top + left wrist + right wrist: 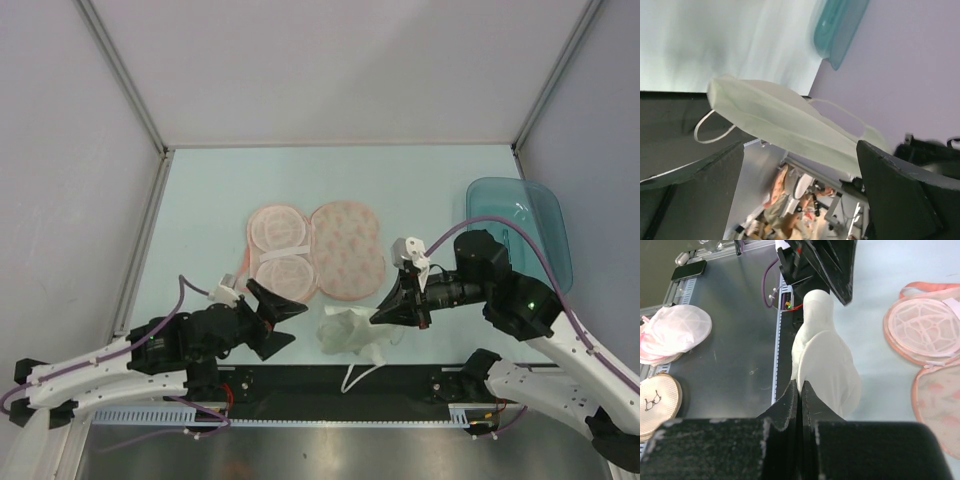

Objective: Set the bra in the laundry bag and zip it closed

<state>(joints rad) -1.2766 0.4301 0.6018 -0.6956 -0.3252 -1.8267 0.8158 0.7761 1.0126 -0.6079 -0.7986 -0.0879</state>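
While my right pincer (380, 316) clamps the soft white bra (345, 330) and my left pincer (297, 325) gapes, the peach-pink clamshell laundry bag (345, 250) lies open, unfilled.

The bra (350, 330) hung above the table's (200, 200) near edge. It was hemmed in between the left gripper (297, 325), jaws spread, and the right gripper (384, 314), jaws pressed together at its right side. Just behind it, the opened laundry bag (315, 250) filled the middle of the table. A teal tray (520, 225) blocked the far right. Bare surface lay left of the bag and behind it, up to the enclosure walls (80, 150).
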